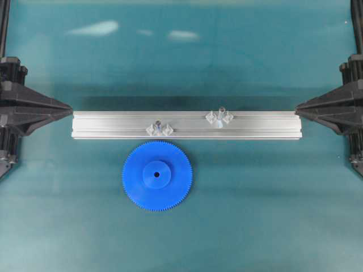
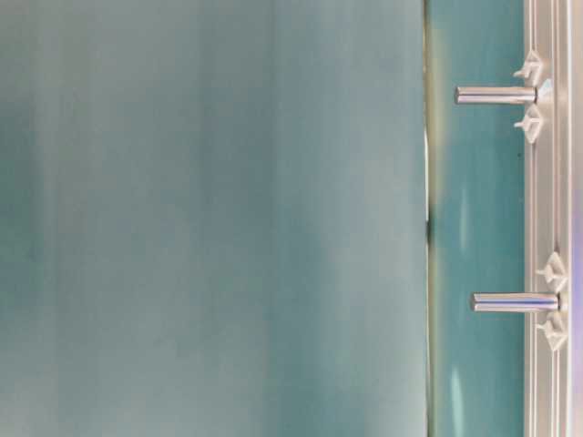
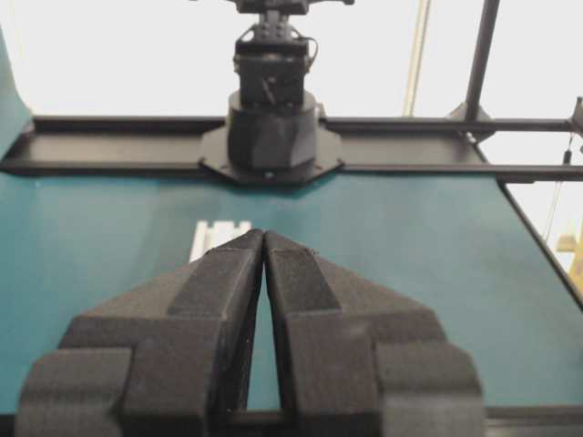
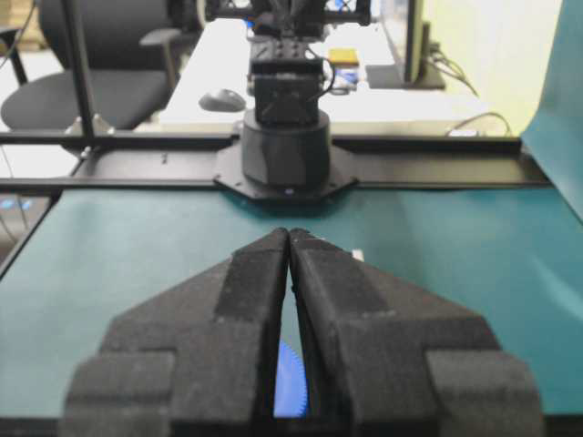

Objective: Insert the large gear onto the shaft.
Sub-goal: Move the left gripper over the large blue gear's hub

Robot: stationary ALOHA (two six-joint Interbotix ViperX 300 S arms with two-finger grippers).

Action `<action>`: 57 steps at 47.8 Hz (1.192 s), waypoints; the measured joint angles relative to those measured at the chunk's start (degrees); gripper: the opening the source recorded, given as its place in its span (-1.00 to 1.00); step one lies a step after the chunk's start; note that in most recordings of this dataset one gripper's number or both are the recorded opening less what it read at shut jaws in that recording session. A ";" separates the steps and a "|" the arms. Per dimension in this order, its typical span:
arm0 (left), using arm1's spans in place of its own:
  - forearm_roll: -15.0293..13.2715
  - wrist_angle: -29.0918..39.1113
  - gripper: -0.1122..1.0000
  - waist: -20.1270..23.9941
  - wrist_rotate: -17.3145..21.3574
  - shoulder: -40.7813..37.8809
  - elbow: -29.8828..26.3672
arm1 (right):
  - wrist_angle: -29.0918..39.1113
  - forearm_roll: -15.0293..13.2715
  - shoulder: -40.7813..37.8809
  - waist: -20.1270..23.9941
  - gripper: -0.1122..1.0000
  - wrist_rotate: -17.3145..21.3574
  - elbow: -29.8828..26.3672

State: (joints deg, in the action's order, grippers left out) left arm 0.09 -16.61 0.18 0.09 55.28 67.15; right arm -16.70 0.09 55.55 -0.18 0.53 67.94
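Note:
The large gear [image 1: 157, 176], a bright-blue toothed disc with a raised hub and centre hole, lies flat on the teal table just in front of the aluminium rail [image 1: 187, 133]. Two small metal shafts stand on the rail, each between diamond-shaped base pieces: one [image 1: 159, 127] just behind the gear, the other [image 1: 220, 115] further right. My left gripper [image 1: 69, 110] is shut and empty at the rail's left end. My right gripper [image 1: 297, 110] is shut and empty at the rail's right end. A sliver of the gear [image 4: 290, 391] shows through the right gripper's [image 4: 289, 233] finger gap.
The rail runs left to right across the table's middle. Its end shows beyond my left gripper [image 3: 264, 234] in the left wrist view [image 3: 219, 235]. In the turned table-level view both pins [image 2: 496, 95] [image 2: 515, 302] stick out from the rail [image 2: 547, 218]. Arm bases stand at both sides.

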 measured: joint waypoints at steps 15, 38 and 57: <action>0.70 5.45 -0.77 -0.09 -2.20 -0.70 -3.25 | 10.72 1.41 -0.18 0.18 -0.69 1.41 0.09; 0.70 14.50 -0.77 -3.96 -2.72 -10.20 -9.67 | 23.29 1.41 0.88 -0.97 -0.69 1.58 0.44; 0.70 21.36 -0.77 -4.92 -4.31 -24.52 -16.70 | 28.65 1.41 0.88 -2.81 -0.69 1.58 1.05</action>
State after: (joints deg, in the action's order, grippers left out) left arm 0.79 4.75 -4.75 -4.22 30.76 50.45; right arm 11.95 1.49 56.43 -2.99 2.11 68.99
